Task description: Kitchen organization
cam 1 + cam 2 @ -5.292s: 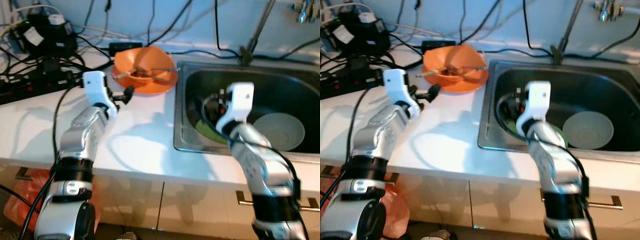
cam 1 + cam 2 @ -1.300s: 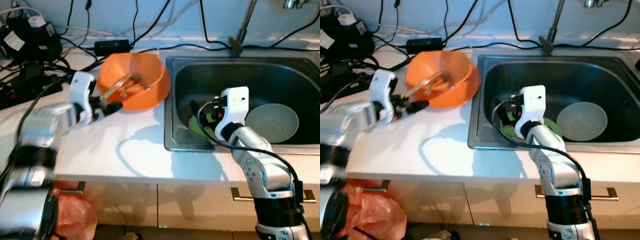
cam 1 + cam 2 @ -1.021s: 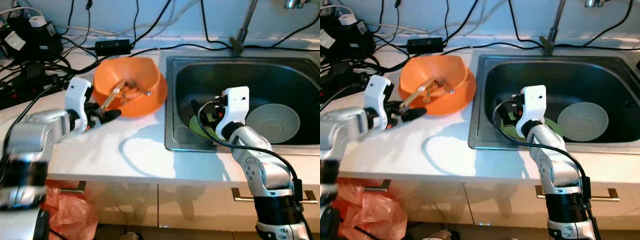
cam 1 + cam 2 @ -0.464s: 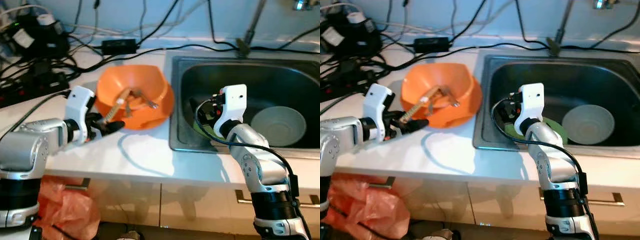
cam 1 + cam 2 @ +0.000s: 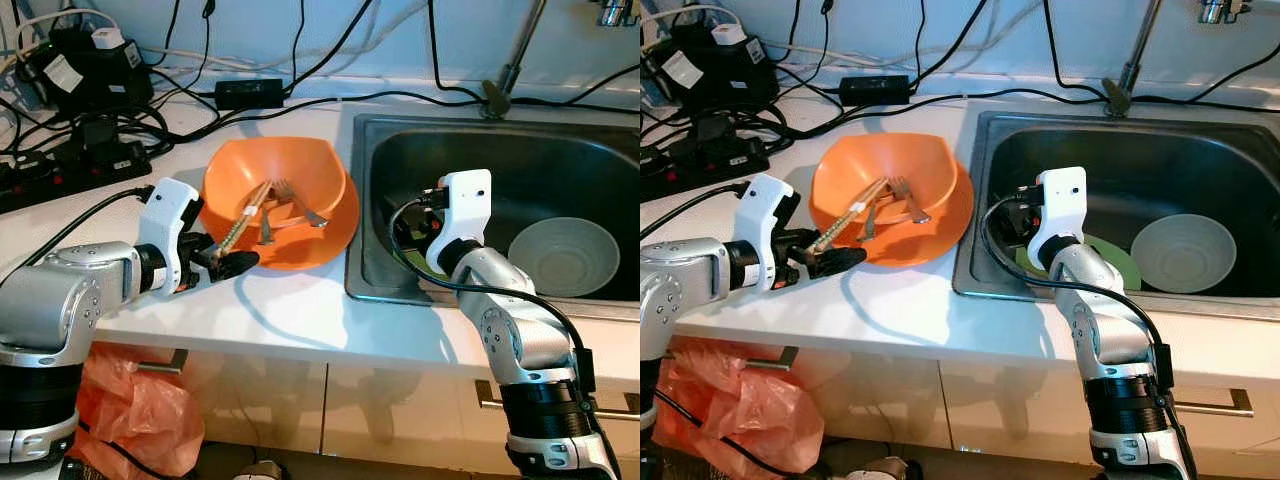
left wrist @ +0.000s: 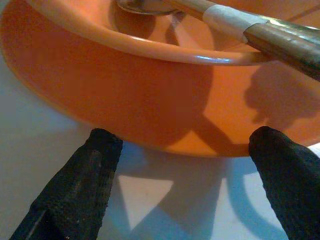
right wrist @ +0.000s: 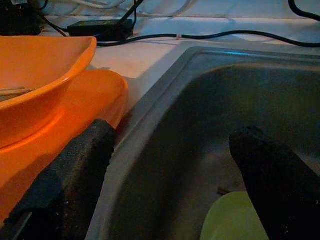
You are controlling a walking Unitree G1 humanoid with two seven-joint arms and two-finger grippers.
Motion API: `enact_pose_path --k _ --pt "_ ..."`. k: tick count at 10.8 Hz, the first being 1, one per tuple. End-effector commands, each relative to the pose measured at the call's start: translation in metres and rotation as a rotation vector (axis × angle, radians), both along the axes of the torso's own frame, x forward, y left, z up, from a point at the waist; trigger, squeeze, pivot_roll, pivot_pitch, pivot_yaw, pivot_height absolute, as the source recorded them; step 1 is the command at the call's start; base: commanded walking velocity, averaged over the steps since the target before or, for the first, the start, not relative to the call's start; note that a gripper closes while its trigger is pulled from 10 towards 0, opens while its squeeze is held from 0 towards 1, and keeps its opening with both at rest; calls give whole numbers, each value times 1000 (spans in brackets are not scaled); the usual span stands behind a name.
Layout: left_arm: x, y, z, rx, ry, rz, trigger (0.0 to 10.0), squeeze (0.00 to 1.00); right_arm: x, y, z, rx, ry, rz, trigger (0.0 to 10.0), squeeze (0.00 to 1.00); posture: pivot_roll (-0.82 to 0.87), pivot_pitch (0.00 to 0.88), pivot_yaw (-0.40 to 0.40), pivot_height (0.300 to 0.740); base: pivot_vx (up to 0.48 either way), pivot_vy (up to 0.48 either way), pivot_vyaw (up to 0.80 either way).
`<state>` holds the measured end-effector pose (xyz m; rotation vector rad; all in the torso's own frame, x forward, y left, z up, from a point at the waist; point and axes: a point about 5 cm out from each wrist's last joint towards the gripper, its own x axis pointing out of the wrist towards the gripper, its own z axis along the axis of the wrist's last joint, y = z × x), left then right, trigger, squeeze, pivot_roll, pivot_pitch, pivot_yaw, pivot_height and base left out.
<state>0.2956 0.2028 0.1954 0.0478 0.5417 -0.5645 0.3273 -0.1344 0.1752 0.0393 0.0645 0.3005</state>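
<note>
The orange bowl (image 5: 277,200) has slid toward the counter's front edge, with the left pincer (image 5: 232,265).

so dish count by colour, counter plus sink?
Orange: 2, the bowl and the plate under it, on the counter
Green: 1, the plate in the sink
Pale: 1, the bowl in the sink
Total: 4
</note>
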Motion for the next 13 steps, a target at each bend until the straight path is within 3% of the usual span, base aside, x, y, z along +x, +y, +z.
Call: enact_pose_path --k 1,4,7,10,13 --pt "-3 -3 -11 10 57 -3 10000 0 2 2 3 -6 -13 9 10000 0 188 34 36 740 0 0 0" --pt "-6 -7 0 -3 30 -25 10000 0 2 -1 3 -13 -13 8 10000 0 188 40 21 740 0 0 0" --pt "-15 2 23 19 -21 -26 10000 0 5 -2 4 -24 -7 19 10000 0 208 52 -5 740 0 0 0" --pt "-22 1 53 9 -94 -89 10000 0 10 -3 6 -35 -12 29 10000 0 222 58 -25 740 0 0 0" --pt "-42 -2 70 6 -94 -209 10000 0 17 -16 13 -56 -28 7 10000 0 224 60 -37 740 0 0 0"
